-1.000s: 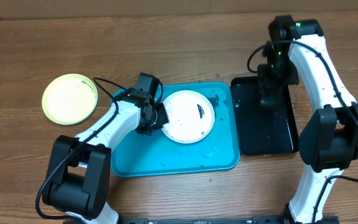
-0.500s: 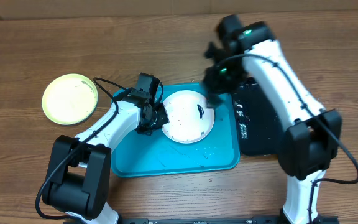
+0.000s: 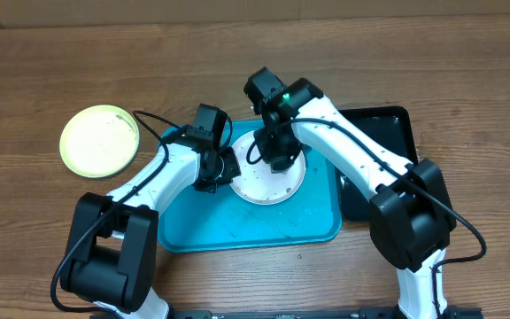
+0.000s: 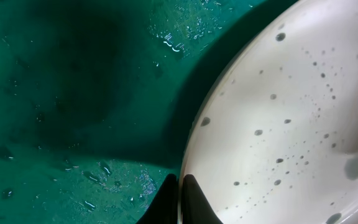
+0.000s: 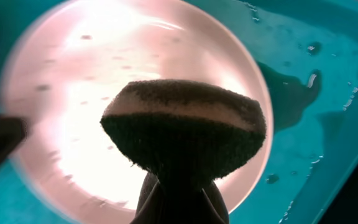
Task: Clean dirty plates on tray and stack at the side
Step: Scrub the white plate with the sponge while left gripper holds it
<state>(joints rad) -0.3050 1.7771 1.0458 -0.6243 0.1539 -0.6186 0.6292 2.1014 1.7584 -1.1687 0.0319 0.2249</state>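
Moved within the last second: right gripper, swung from over the black tray leftward to above the white plate. No other shift anywhere.

Far left, on the bare table: yellow-green plate, well apart from the tray and looking clean. Probably parked there as the start of the stack. Same spot as a second ago.

Next, left gripper: clamped shut on the white plate's left rim, jaws closed with the edge between them in the wrist view. Likely held so to stop the plate sliding or spinning under a scrub. Unmoved from before.

Centre: white plate lying flat in the tray, right of the middle, dotted with dark specks. Dark smear from the earlier frames now hidden under the arm. Water droplets on the tray floor around it.

Over the plate: right gripper closed tight on a sponge, dark scouring face turned down toward the plate's middle. Cannot tell whether touching or just above. Judged to be brought in for wiping.

Far right: black tray, just beside the tray's right edge, still partly covered by the right arm. Presumably the sponge's resting or wetting place.

No third plate to be seen.
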